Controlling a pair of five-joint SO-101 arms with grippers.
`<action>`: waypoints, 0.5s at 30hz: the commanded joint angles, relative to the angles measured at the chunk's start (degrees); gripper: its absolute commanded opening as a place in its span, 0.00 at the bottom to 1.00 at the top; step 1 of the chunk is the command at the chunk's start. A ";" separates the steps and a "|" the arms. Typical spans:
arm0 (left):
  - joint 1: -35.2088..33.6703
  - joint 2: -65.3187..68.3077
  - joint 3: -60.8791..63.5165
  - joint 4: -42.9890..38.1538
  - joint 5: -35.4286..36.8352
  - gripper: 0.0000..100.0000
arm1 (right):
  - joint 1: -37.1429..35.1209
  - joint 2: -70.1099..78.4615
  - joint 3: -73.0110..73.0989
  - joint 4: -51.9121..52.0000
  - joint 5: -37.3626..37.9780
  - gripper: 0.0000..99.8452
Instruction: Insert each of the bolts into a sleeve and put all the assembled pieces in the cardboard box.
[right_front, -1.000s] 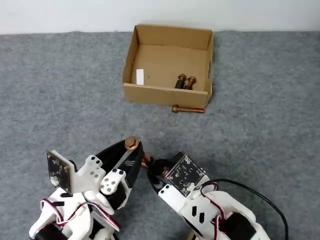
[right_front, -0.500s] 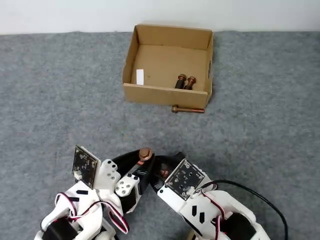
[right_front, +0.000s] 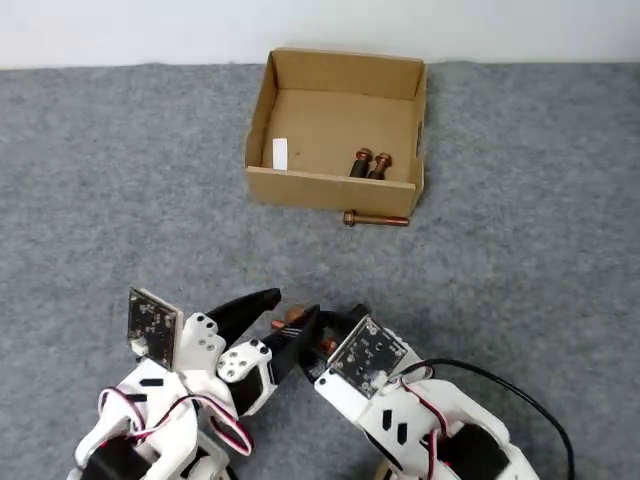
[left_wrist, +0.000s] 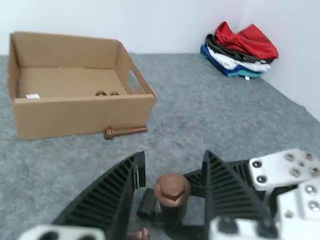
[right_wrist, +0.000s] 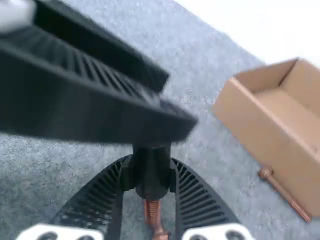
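Left wrist view: bolt (left_wrist: 171, 188) sits inside the released left hand (left_wrist: 173, 156); right hand (right_wrist: 150, 167) grasps the sleeve (right_wrist: 150, 181).

Copper bolt (left_wrist: 171, 188) upright in black sleeve (right_wrist: 150, 171)

**High view.** A fixed camera above the near edge looks steeply down over the grey surface (right_front: 120, 200) toward the white wall. Both arms lie nearest the lens and the cardboard box (right_front: 330, 190) lies farthest.

**Left wrist view.** A camera low behind the left pincer (left_wrist: 172, 155) faces forward along its fingers. It looks across the surface to the box, well off, with a room corner beyond.

**Right wrist view.** A camera close behind the right pincer (right_wrist: 150, 165) faces along its fingers at the sleeve (right_wrist: 150, 172) just ahead, with the box farther off.

**Shared.** All three views take in the box and the loose bolt (right_front: 377, 218) at its front wall. Both wrist views take in the sleeve.
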 joint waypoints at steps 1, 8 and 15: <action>-0.53 -0.18 -4.26 1.23 0.18 0.18 | 3.65 -0.57 -0.44 -1.54 0.00 0.01; -4.13 -0.26 -6.55 4.75 0.09 0.15 | 5.76 -0.57 -0.53 -1.36 -0.35 0.01; -18.73 -0.35 -1.98 4.22 -7.65 0.01 | 20.44 -0.40 -1.85 -1.01 -13.80 0.01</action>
